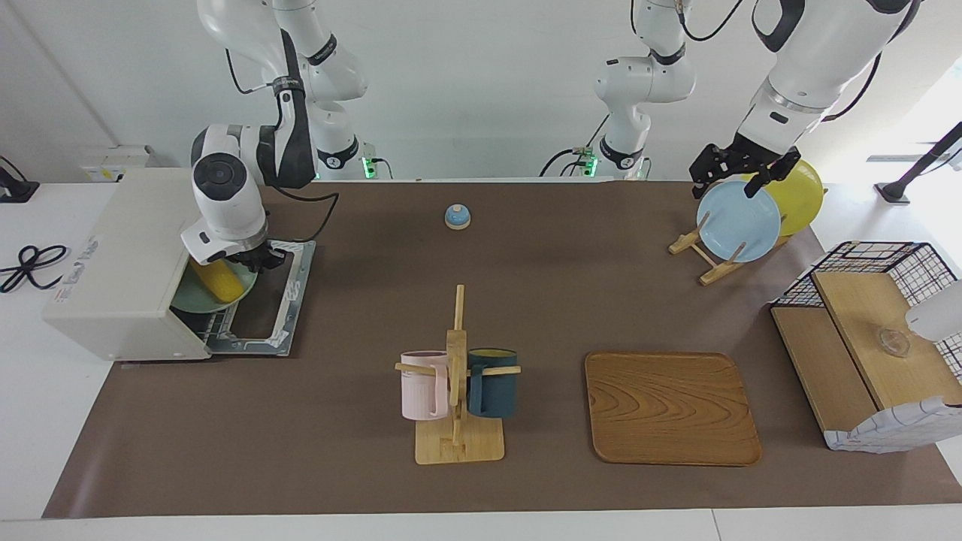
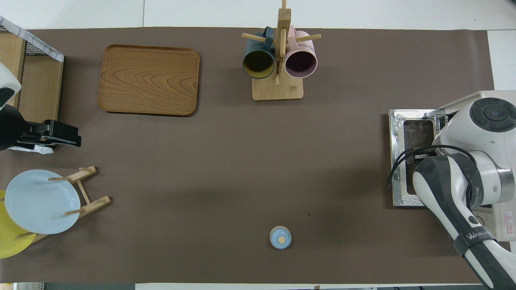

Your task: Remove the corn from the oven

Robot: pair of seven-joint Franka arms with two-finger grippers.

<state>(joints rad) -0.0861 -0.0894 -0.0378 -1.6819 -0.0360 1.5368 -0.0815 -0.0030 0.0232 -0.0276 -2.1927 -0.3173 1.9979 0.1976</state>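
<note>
From my remote station I see the boxy off-white toaster oven (image 1: 120, 263) at the right arm's end of the bench (image 1: 526, 481), its glass door (image 1: 267, 304) dropped open. The bright yellow corn cob (image 1: 218, 282) lies on a round green plate (image 1: 192, 304) at the oven's mouth. My right end effector (image 1: 252, 259) is closing at the green plate's rim, beside the corn; whether it grips it, I cannot tell. My left end effector (image 1: 740, 173) waits wide open high up between the pale blue plate (image 1: 736, 222) and the wooden shelf.

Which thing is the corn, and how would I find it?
Find the big off-white toaster oven with its door dropped open. At its mouth sits a green plate, and the corn lies on it: the only long, bright yellow thing there, beside the right pincer.
</note>
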